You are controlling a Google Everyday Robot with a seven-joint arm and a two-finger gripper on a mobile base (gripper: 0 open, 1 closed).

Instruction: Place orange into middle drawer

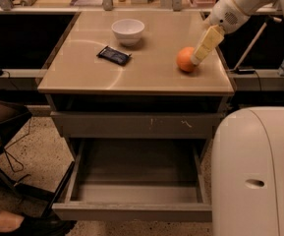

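Observation:
The orange (184,60) sits on the tan cabinet top (146,75), near its right edge. My gripper (204,47) comes down from the upper right and its pale yellow tip is still above the orange. The middle drawer (131,213) is pulled open below the cabinet top, with its grey tray showing nothing inside. Above it is a closed grey drawer front with white scratch marks (131,125).
A white bowl (127,31) and a dark flat packet (114,55) lie on the top's back left. My white body (257,173) fills the lower right, beside the open drawer. A dark chair frame (4,136) and a shoe (31,224) are at the left on the floor.

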